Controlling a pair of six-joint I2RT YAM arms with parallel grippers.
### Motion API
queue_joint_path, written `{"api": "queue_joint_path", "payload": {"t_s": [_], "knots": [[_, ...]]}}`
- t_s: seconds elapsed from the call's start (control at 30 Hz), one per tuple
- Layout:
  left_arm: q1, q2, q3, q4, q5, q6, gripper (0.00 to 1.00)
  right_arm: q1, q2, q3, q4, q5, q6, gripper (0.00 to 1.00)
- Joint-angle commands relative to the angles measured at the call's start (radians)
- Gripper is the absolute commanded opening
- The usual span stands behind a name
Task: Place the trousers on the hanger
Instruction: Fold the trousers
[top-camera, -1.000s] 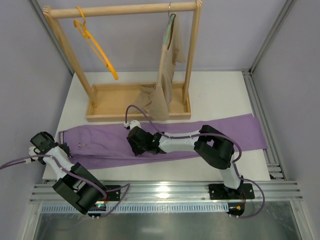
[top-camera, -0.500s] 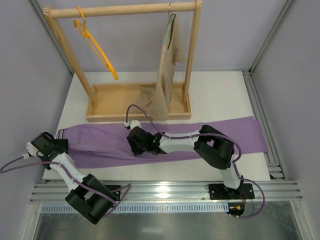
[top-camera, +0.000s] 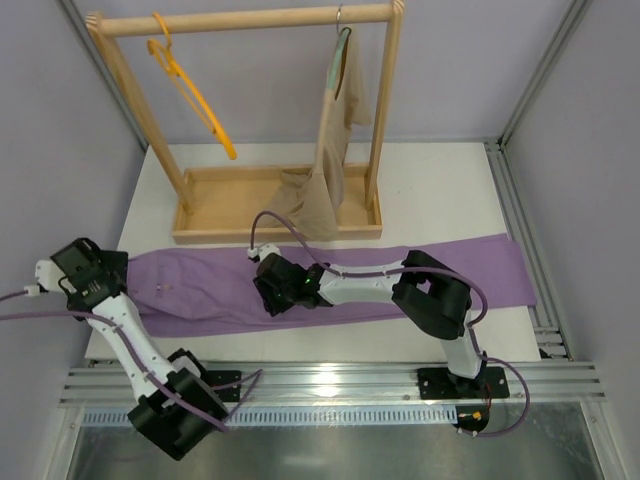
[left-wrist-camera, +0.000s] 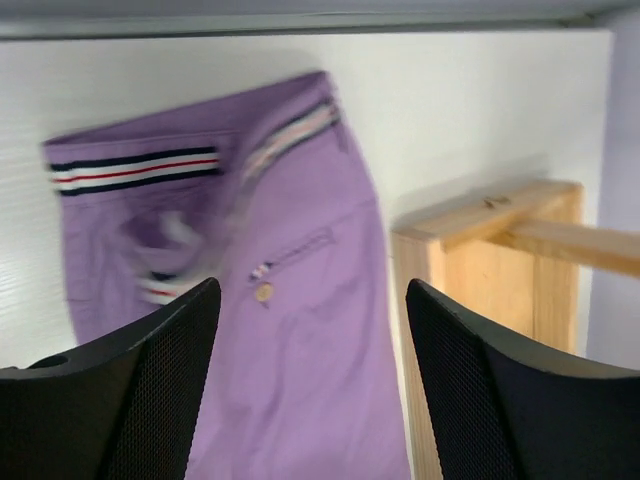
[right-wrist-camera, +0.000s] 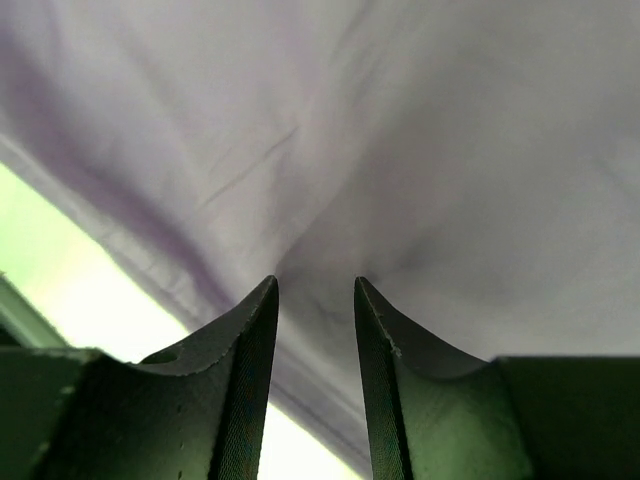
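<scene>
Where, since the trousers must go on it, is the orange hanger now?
In the top view, the orange hanger hangs from the left end of the wooden rack, on its top bar, with the beige garment at the right end.

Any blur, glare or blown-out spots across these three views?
Top external: sharp and evenly lit, with just one glare spot on the near rail. Left wrist: motion blur smears the waistband of the trousers, and the rack is slightly soft. Right wrist: too close, so the fabric is out of focus and washed out, with a blown-out patch at lower left.
</scene>
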Motion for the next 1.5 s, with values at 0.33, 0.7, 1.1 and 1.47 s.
{"api": "queue_joint_path", "payload": {"t_s": [0.33,0.7,1.1,1.47], "knots": [[-0.253,0.109,-0.074,-0.011,-0.108,-0.015,0.55,0.097,0.141,0.177,0.056,-0.120,0.020,0.36],[-0.201,0.412,-0.097,0.008,-0.226,-0.012,0.00,0.101,0.104,-0.006,0.135,-0.083,0.020,0.33],[-0.220,0.396,0.006,0.075,-0.143,0.105,0.16,0.101,0.020,-0.073,0.102,0.029,-0.046,0.10],[-0.252,0.441,0.115,0.062,-0.171,0.109,0.58,0.101,0.010,-0.162,0.117,0.056,0.009,0.04]]}}
